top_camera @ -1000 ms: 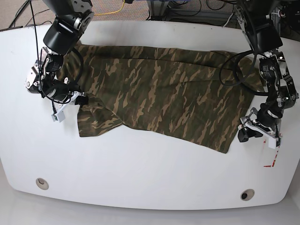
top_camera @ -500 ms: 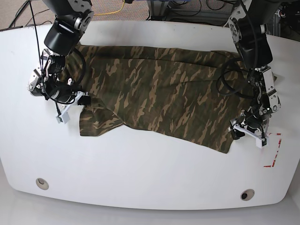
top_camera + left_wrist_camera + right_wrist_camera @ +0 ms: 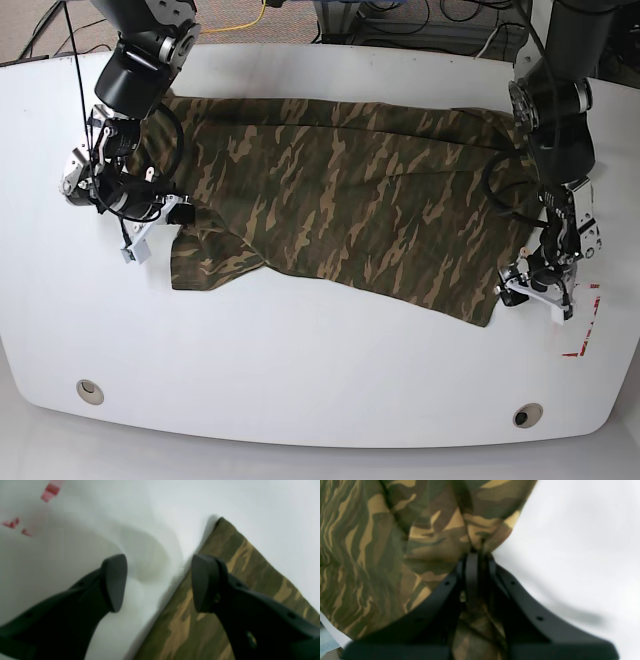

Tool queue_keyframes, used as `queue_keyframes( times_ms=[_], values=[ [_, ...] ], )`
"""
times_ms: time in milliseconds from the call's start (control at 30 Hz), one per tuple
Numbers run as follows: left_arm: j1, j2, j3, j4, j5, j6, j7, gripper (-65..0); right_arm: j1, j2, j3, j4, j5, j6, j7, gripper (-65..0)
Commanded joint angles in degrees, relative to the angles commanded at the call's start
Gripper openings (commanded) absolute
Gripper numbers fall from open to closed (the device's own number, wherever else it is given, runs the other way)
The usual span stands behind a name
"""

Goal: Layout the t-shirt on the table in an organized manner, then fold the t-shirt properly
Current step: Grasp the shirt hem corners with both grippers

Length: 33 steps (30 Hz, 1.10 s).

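Observation:
The camouflage t-shirt (image 3: pixel 340 200) lies spread across the white table (image 3: pixel 320 360), with one flap folded at its lower left. My right gripper (image 3: pixel 165 222) is at that left side. In the right wrist view the right gripper (image 3: pixel 472 555) is shut on a bunched fold of the t-shirt (image 3: pixel 382 542). My left gripper (image 3: pixel 520 289) sits at the shirt's lower right corner. In the left wrist view the left gripper (image 3: pixel 158 582) is open; one finger is over the t-shirt (image 3: pixel 250 562) edge and the other over bare table (image 3: pixel 262 510).
Two round grommet holes (image 3: pixel 90 390) (image 3: pixel 527 414) sit near the table's front edge. Red tape marks (image 3: pixel 585 335) lie just right of the left gripper, and red tape (image 3: pixel 51 490) also shows in the left wrist view. Cables (image 3: pixel 400 20) run behind the table.
My left gripper has moved in from the right to the shirt's lower right corner. My right gripper has stayed about where it was at the shirt's left edge.

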Motion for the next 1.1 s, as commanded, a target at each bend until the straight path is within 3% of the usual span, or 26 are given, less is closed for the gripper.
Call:
queue_keyframes(
  times_ms=[433,767,833,1000,1100],
  values=[
    [-0.18,5.27,1.67,-0.18,0.18,-0.97,0.0,-26.7,0.62,-0.35,-0.09,4.66,0.0,0.0,-0.09,-60.7],
    [-1.67,6.86,1.67,-0.26,0.35,-0.88,0.0,-27.8,0.53,-0.35,-0.09,4.66,0.0,0.0,-0.09,-60.7],
    [-1.76,6.86,1.67,-0.26,0.35,-0.79,0.0,-32.9,0.44,-0.26,-0.09,4.66,0.0,0.0,-0.09,-60.9],
    [-1.49,6.86,1.67,-0.26,0.26,-0.53,0.0,-55.3,0.44,-0.09,-0.09,4.66,0.0,0.0,-0.09,-62.9],
    [-1.41,6.86,1.67,-0.09,0.26,1.05,-0.09,-62.8,0.44,-0.09,-0.09,4.66,0.0,0.0,-0.09,-65.0]
  ],
)
